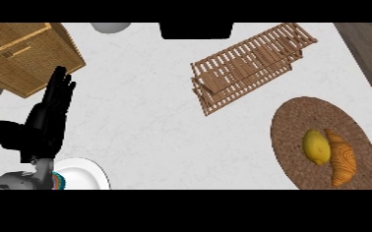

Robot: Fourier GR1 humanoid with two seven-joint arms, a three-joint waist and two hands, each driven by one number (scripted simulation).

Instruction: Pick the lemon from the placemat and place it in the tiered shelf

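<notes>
The lemon lay on the round woven placemat at the right of the pale surface, touching a croissant that lay just beside it on the mat's outer side. The wooden slatted tiered shelf stood well apart from them, up toward the far edge, with nothing visible on its slats. A woven basket sat at the far left corner; its inside could not be made out. The left hand rested at the left edge with its fingers straight and released, holding nothing. A white plate lay near the lower left. The right hand did not show.
</notes>
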